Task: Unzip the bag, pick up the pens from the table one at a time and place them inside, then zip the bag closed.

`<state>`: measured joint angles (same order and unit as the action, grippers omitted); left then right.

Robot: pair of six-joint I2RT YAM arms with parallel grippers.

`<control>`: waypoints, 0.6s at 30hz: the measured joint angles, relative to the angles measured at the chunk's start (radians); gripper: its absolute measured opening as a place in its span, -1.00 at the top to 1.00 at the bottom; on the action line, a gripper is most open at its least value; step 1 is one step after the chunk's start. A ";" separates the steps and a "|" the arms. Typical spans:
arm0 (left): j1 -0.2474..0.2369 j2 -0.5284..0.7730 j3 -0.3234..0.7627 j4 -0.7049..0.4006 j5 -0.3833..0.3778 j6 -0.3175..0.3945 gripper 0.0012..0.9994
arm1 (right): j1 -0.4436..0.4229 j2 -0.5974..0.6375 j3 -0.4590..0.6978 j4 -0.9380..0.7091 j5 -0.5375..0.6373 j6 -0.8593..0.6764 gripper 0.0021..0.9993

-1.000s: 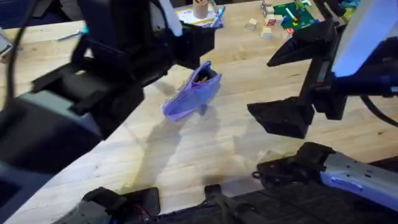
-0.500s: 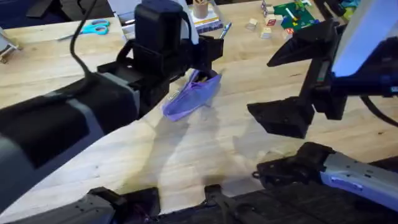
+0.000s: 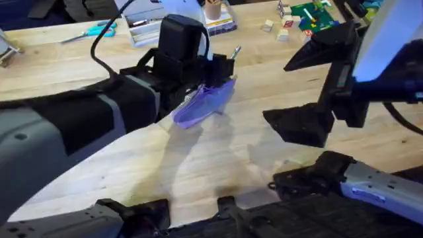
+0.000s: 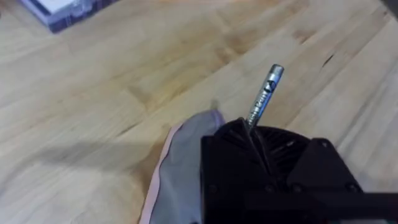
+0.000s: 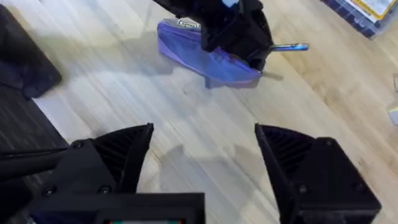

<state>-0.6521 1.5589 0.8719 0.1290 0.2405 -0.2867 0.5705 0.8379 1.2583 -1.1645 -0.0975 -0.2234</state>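
The lavender bag [image 3: 203, 104] lies on the wooden table [image 3: 198, 165], its far end raised and partly under my left gripper [image 3: 223, 66]. That gripper is shut on a silvery pen [image 3: 236, 51], which sticks out past the fingers away from the bag's far end. In the left wrist view the pen [image 4: 265, 93] juts from the black fingers [image 4: 249, 134], with the bag [image 4: 180, 168] beside them. The right wrist view has the bag [image 5: 205, 59] and the pen [image 5: 289, 46] ahead of my right gripper [image 5: 205, 165]. It stands open and empty, raised to the bag's right [image 3: 307, 86].
Along the table's far edge are teal scissors [image 3: 99, 30], a clear box [image 3: 142, 30], a cup [image 3: 213, 10], small blocks [image 3: 268, 26] and a green toy set [image 3: 310, 16]. A dark mat [image 3: 297, 218] covers the near edge.
My left arm has dropped from close under the camera down to the bag, bringing the silver pen to the bag's far end. The right arm has not moved.
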 joint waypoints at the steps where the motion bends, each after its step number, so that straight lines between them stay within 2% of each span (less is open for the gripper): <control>1: 0.000 0.000 0.000 -0.020 -0.002 0.005 0.92 | 0.000 0.000 0.000 -0.002 0.000 0.000 -1.00; 5: 0.000 0.000 0.000 -0.122 -0.006 0.049 0.92 | 0.000 0.000 0.000 -0.003 0.000 0.000 -1.00; 7: -0.002 0.000 0.001 -0.237 -0.027 0.101 0.92 | 0.000 0.000 0.000 -0.003 0.000 0.000 -1.00; 18: -0.011 -0.006 0.019 -0.366 -0.131 0.123 0.92 | 0.000 0.000 0.000 -0.003 0.000 0.000 -1.00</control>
<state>-0.6634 1.5528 0.8907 -0.2367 0.1091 -0.1640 0.5705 0.8379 1.2583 -1.1671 -0.0975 -0.2232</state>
